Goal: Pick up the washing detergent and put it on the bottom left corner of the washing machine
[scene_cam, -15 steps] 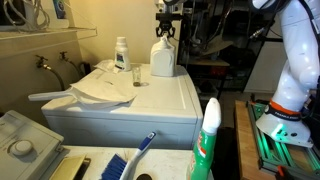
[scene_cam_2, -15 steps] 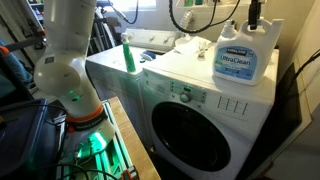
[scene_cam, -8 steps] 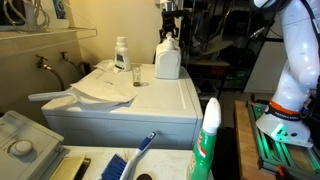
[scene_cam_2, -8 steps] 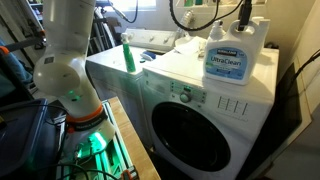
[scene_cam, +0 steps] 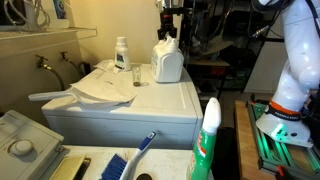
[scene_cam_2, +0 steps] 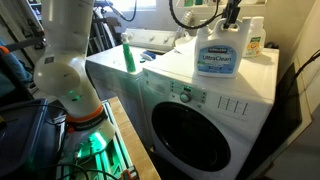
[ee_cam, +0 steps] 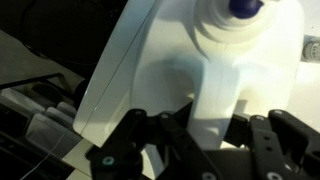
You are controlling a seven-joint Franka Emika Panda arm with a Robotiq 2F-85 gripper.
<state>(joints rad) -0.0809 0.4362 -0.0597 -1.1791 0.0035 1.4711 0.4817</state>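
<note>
In an exterior view the worktop (scene_cam: 175,98) is bare in front of the washing detergent (scene_cam: 168,64) and along its near edge. A white cloth (scene_cam: 100,86) covers the other half. A small cup (scene_cam: 136,78) and a slim bottle (scene_cam: 121,52) stand at the cloth's rim, narrowing the gap there.

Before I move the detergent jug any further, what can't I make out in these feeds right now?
- Grip: in both exterior views the gripper is too small and dark to show its fingertips on the washing detergent jug.
- Wrist view: the blurred jug fills the middle of the frame and hides the machine's top beneath it.
</note>
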